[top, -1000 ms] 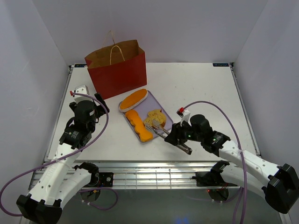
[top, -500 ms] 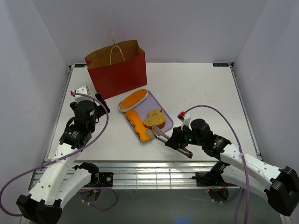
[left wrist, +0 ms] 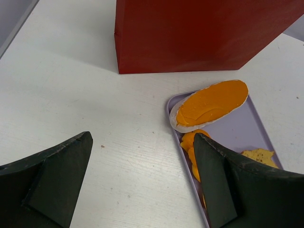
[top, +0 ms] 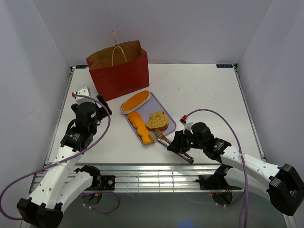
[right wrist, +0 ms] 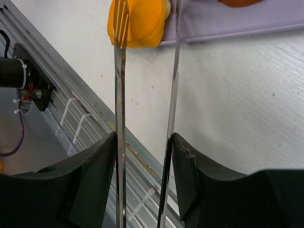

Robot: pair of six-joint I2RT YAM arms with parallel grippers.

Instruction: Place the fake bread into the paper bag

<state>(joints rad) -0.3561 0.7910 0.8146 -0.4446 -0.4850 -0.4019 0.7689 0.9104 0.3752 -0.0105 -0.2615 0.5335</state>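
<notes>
Overhead view: the paper bag is found upright at the far left of the table, with its mouth open. The bread is seen on the tray just in front of the bag, all outside it: a long loaf, a wavy orange loaf and a crusted slice. The left gripper is noted near the bag's left corner. Left wrist view: its jaws are spread wide, and mostly bare table is seen between them. Right wrist view: the right gripper is closed partway on the tongs, one arm pressed against each finger. The forked tip is laid over the orange loaf's end.
</notes>
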